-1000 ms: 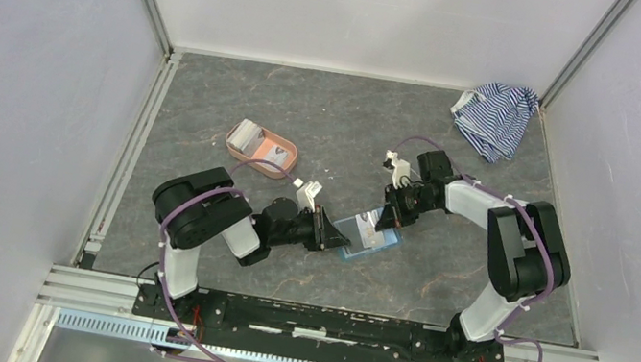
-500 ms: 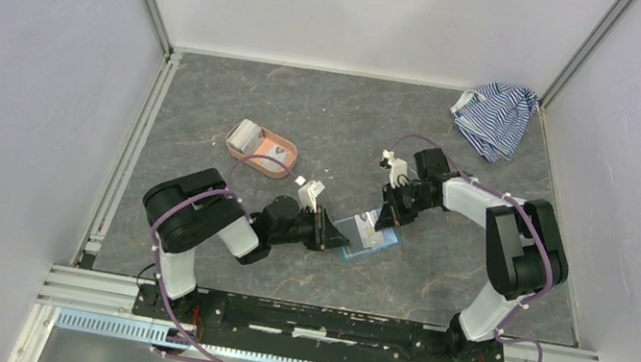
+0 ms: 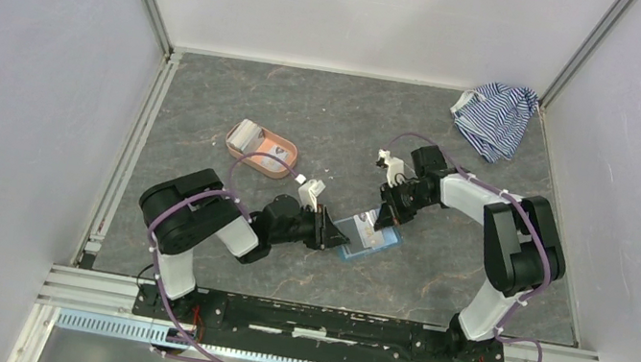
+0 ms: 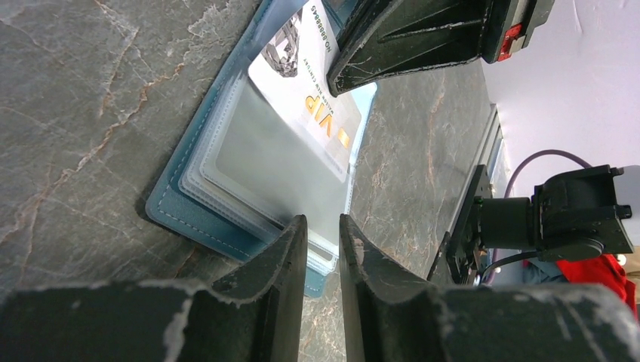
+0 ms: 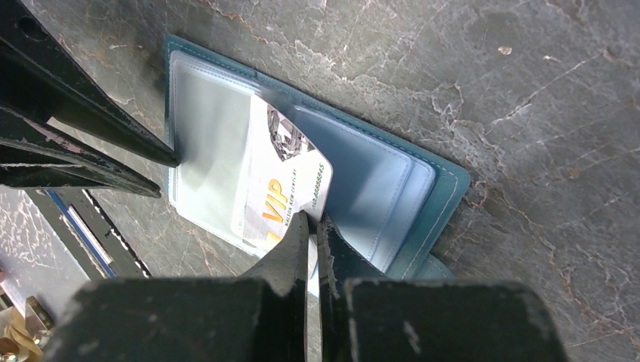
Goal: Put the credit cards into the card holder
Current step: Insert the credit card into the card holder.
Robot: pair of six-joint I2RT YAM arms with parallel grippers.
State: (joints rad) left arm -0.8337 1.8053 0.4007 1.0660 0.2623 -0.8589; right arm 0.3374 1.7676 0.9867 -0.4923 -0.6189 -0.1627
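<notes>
Because the credit card is thin, light and stiff, with a glossy face that could slip, we judge that it is best pinched by one edge. The right claw does just that, its fingers closed flat on the card's edge so the rest is free to slide.

The card lies askew over the open card holder, which rests flat on the tabletop between the two arms, a little right of centre. We cannot tell whether the card's leading edge is already inside a pocket.

The holder is soft and floppy, and its clear sleeves are flimsy and likely to buckle, so they need pinning at the rim. The left claw is nearly closed there, with the sleeve edge in the narrow gap between its fingers.

On the card we read "VIP" in gold letters and a number starting "NO." with a run of eights. The smaller print and the grey emblem are illegible to us.
</notes>
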